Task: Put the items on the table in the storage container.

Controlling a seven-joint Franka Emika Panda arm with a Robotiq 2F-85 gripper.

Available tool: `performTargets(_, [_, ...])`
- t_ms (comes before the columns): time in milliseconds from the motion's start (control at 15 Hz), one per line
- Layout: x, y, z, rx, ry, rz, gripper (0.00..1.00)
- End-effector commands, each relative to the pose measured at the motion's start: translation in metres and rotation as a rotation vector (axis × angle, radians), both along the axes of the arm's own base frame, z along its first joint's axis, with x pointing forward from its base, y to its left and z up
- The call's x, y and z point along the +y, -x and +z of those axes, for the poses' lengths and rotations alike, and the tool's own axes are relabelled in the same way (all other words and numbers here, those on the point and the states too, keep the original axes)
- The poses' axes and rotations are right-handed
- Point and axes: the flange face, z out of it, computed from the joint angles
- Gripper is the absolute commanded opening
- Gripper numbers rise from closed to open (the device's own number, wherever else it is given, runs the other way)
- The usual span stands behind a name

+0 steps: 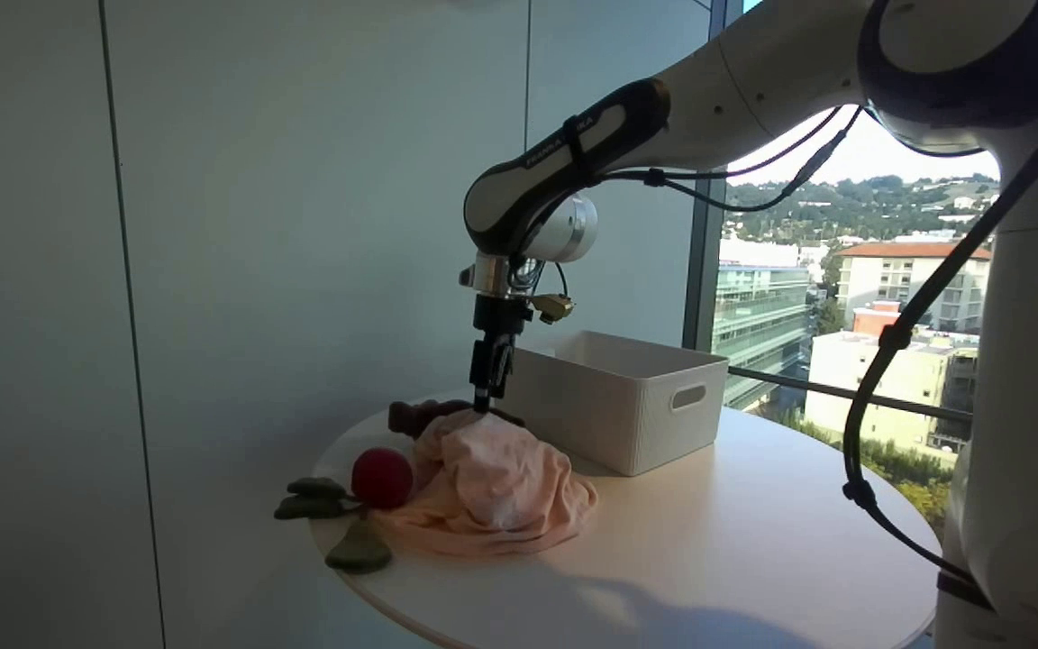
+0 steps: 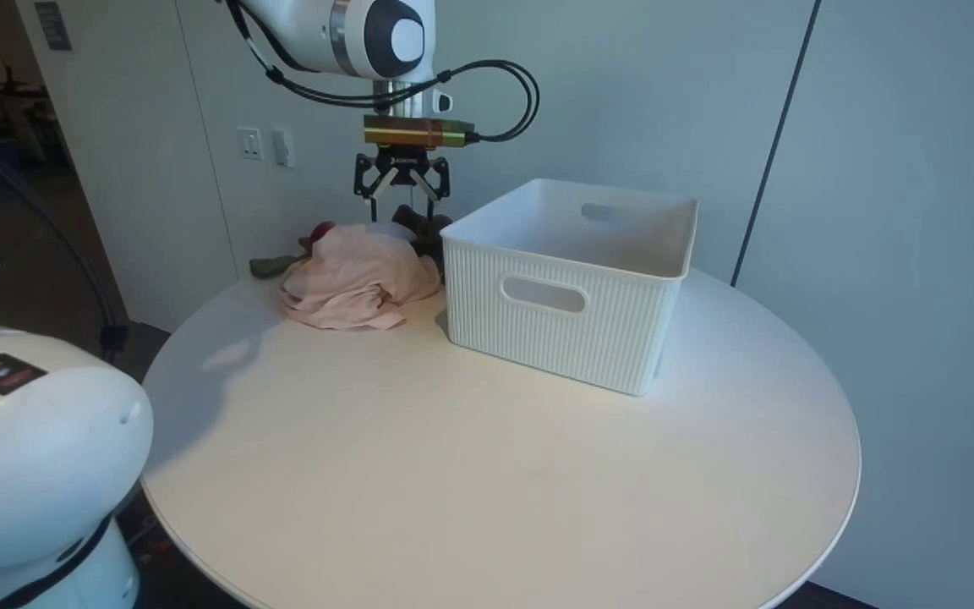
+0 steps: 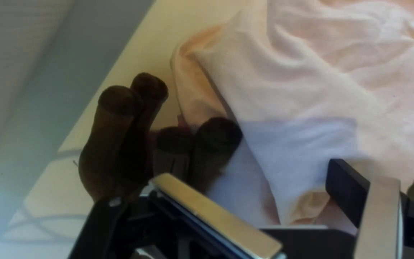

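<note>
A pink cloth [image 1: 501,482] lies heaped on the table; it also shows in an exterior view [image 2: 360,275] and the wrist view [image 3: 300,82]. Dark brown stubby pieces, perhaps a soft toy [image 1: 420,415], lie beside and partly behind it, also in the wrist view [image 3: 110,144]. A red ball-like thing [image 1: 382,479] with green flat parts [image 1: 359,550] sits at the table's edge, mostly hidden in an exterior view [image 2: 320,231]. The white storage container [image 2: 555,326] stands beside the cloth. My gripper [image 2: 402,210] is open with nothing between its fingers, pointing down just above the cloth and brown pieces.
The round white table [image 2: 495,474] carries everything. The container's tall wall [image 1: 573,424] stands close beside the gripper. A flat wall [image 1: 303,225] rises close behind the table. Some green parts [image 1: 312,500] overhang the table's edge.
</note>
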Motion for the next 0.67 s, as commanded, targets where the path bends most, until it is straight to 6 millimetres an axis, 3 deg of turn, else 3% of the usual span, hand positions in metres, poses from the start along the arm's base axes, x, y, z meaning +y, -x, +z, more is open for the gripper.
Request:
performTargets(0, [0.004,-0.029,-0.034,0.096,-0.066,0.016,1.00])
performTargets(200, [0.009,-0.037,-0.059,0.188,-0.126,0.054,1.00])
performTargets(267, [0.009,-0.039,-0.061,0.215,-0.138,0.061,0.75])
performTargets(333, [0.003,-0.040,-0.063,0.235,-0.128,0.037,0.74])
performTargets(600, [-0.017,-0.038,-0.042,0.242,-0.104,-0.034,0.42])
